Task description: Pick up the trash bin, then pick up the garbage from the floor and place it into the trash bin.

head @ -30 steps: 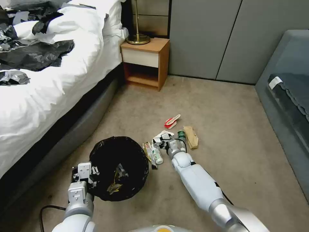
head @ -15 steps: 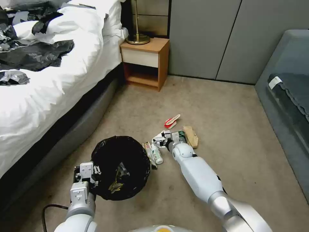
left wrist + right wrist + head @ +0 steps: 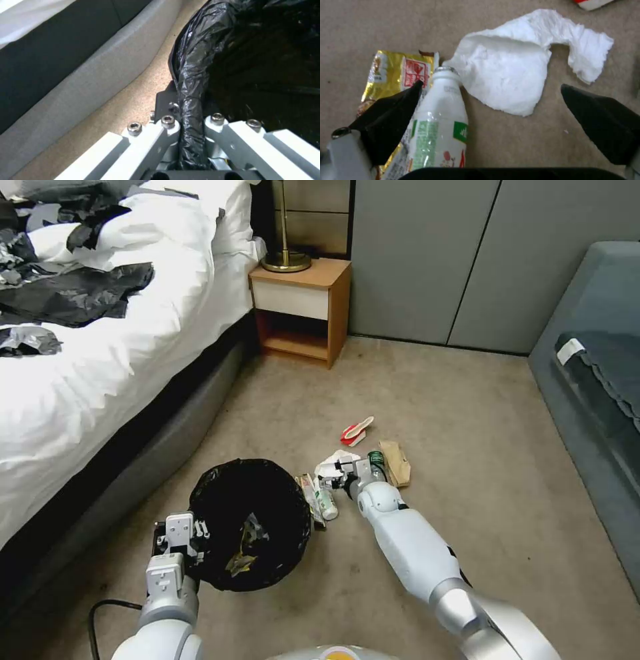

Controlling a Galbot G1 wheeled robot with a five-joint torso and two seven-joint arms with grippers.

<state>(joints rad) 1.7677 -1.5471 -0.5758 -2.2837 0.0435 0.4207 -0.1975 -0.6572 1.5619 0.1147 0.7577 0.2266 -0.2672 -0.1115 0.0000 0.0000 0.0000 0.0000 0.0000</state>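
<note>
The left gripper [image 3: 191, 140] pinched the trash bin's [image 3: 250, 523] lined rim, the bin beside the bed. The right gripper [image 3: 493, 120] hovered, fingers [image 3: 391, 117] spread, over the tissue [image 3: 516, 70] and bottle [image 3: 438, 120]. Litter-picking was under way; next, lowering and closing.

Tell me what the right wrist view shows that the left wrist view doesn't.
The right wrist view alone shows litter on the carpet: a white tissue, a white bottle with a green label and a yellow wrapper, with the right gripper open over them. The left wrist view alone shows the left gripper shut on the black-lined rim of the trash bin, and the grey bed base beside it. Both share the beige carpet.
</note>
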